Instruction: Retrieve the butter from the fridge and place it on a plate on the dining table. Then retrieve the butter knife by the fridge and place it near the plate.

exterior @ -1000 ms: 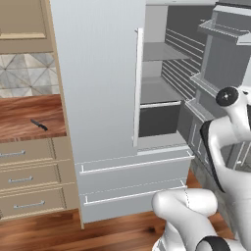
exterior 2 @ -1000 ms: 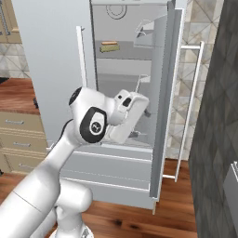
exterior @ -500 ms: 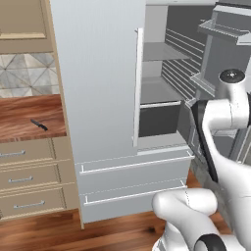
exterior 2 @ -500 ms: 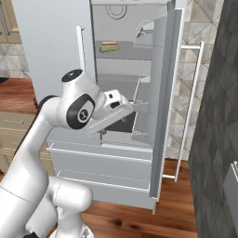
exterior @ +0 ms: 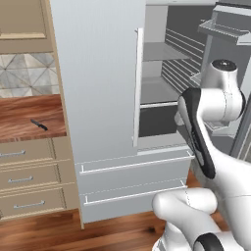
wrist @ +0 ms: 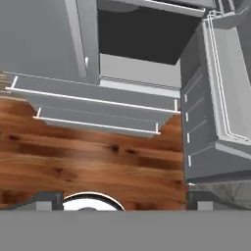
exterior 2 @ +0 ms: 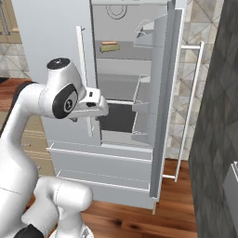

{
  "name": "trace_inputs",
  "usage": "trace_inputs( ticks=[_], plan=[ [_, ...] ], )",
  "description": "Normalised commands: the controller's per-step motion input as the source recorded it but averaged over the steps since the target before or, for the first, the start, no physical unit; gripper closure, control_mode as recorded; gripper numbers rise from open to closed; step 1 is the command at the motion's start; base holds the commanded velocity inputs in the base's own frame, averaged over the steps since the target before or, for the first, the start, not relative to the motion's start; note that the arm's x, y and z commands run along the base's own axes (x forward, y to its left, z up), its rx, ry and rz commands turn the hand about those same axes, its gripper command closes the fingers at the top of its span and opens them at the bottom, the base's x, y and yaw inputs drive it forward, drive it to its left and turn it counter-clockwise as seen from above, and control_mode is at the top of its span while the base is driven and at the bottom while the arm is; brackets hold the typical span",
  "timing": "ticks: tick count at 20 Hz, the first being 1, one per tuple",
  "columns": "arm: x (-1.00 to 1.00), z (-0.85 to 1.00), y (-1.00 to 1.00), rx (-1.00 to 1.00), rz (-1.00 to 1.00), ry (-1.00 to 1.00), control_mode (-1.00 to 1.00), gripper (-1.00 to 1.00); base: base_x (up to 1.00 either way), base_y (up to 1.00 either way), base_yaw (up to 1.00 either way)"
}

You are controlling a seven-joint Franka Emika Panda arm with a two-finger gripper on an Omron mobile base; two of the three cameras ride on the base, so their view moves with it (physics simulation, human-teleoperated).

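One door of the fridge (exterior 2: 51,56) stands open, the butter (exterior 2: 109,47) lying on its upper shelf above the gripper (exterior 2: 95,103), whose opening cannot be told; judged best, rise level with that shelf before reaching in.

the gripper (exterior 2: 95,103) hangs in front of the fridge (exterior: 98,98), level with its lower shelf, the open right door (exterior 2: 160,93) to its right. the butter (exterior 2: 109,47) lies on a shelf above and just right of it. the knife (exterior: 39,124) lies on the desk (exterior: 24,117) far to its left. two drawers (wrist: 98,110) sit below it.
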Motion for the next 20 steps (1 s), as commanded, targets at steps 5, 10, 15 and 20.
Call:
trace_inputs(
  ticks=[5,10,15,20],
  plan=[
    [0.05,0.24,0.72,0.15,-0.21,-0.39,-1.00,-1.00,0.00,0.00,0.00],
    [0.26,0.37,0.56,0.03,-0.10,-0.33,-1.00,-1.00,0.00,0.00,0.00],
    [0.50,0.65,0.11,0.04,0.12,-0.17,-1.00,-1.00,0.00,0.00,0.00],
    [0.34,0.33,0.23,0.06,0.10,-0.07,-1.00,-1.00,0.00,0.00,0.00]
  ],
)
